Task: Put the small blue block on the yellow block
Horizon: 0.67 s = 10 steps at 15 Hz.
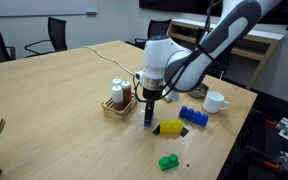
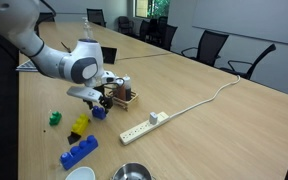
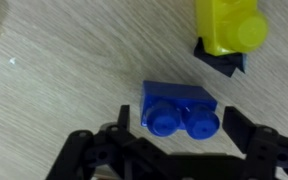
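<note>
Bare tabletop (image 1: 64,95) is left open on the side of the gripper (image 1: 149,118) away from the bricks, while the table's edge runs near the dark blue brick (image 1: 194,116) and the green brick (image 1: 169,161). The gripper is hemmed in by a caddy of bottles (image 1: 119,100) on one side and the yellow block (image 1: 169,127) on the other.

In the wrist view the yellow block is cut off by the upper edge, and a dark patch beneath it cannot be identified. The small blue block (image 3: 174,100) is seen lying on the wood apart from it, between the fingers (image 3: 129,125). It is merely straddled, not pinched. In both exterior views it can be made out beneath the gripper's tip.

The arm is arched over the table and the gripper is pointed straight down, its tip a little above the tabletop.
</note>
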Tool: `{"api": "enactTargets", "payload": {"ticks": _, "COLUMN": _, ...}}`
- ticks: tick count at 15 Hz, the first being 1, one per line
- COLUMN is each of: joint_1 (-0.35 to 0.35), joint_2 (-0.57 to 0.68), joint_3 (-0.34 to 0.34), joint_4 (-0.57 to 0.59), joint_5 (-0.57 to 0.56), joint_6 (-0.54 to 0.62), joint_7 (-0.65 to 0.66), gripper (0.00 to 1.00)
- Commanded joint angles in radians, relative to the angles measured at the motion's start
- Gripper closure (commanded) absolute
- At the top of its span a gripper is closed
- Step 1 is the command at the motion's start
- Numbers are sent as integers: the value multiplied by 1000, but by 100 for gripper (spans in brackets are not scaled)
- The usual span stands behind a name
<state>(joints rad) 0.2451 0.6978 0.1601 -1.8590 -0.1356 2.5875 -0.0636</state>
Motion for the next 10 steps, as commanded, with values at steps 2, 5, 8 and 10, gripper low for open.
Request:
{"api": "enactTargets", "payload": {"ticks": 2, "joint_1": 7, "joint_2": -2, "joint_3": -6, "joint_4": 7, "joint_5": 10, "joint_6": -12, "joint_7": 16, "gripper": 38}}
{"api": "enactTargets", "payload": {"ticks": 5, "joint_1": 13, "joint_2": -6, "joint_3": -12, "joint_4": 6, "joint_5": 5, "joint_6": -12, "joint_7": 32, "gripper": 56}}
{"api": "enactTargets", "payload": {"ticks": 8, "joint_1": 26, "joint_2": -19, "joint_3": -25, "joint_4": 2, "joint_5": -6, "joint_6": -17, "joint_7": 55, "gripper": 56}}
{"api": "enactTargets", "payload": {"ticks": 10, "joint_1": 29, "joint_2": -35, "joint_3": -26, "joint_4": -5, "joint_5": 0, "joint_6": -15, "joint_7": 80, "gripper": 56}}
